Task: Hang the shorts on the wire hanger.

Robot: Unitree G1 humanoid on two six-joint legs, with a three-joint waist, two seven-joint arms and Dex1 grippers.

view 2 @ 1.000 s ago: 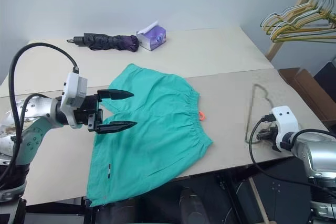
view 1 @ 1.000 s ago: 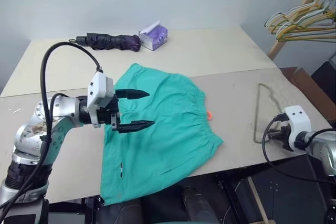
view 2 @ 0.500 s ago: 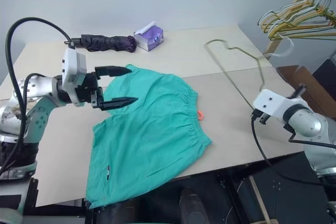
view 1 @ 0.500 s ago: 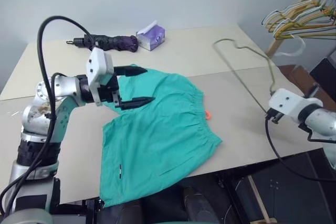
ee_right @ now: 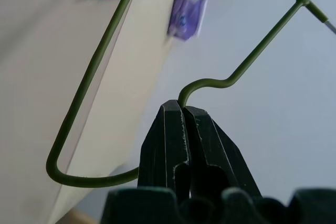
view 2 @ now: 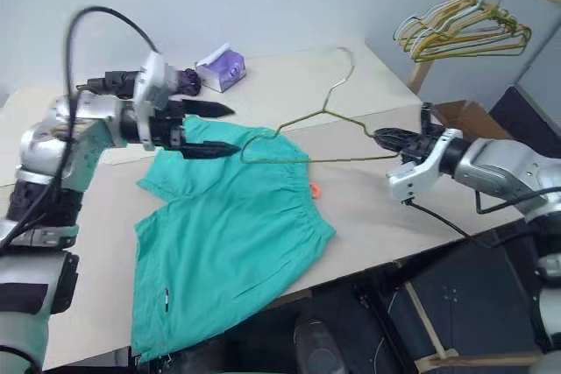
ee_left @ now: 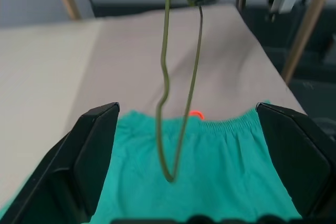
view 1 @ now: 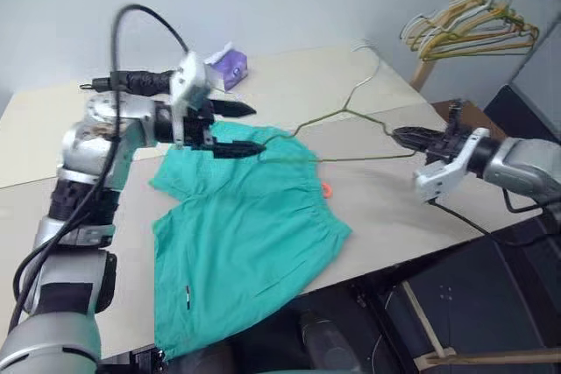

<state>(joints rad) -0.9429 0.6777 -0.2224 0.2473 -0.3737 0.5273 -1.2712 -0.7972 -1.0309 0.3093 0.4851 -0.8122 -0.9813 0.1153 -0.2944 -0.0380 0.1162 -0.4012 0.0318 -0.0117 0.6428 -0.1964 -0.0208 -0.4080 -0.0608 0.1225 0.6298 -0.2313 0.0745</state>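
The wire hanger [view 1: 337,120] is held clear above the table [view 1: 386,190], its long axis running across from one arm to the other, hook [view 1: 368,63] rising toward the far side. The right gripper [view 1: 405,137] is clamped tight on one end corner of the wire. The opposite corner [ee_left: 169,174] lies between the wide-spread fingers [ee_left: 92,145] of the left gripper [view 1: 250,129], untouched. The shorts [view 1: 245,234] lie flat beneath, waistband toward the right arm.
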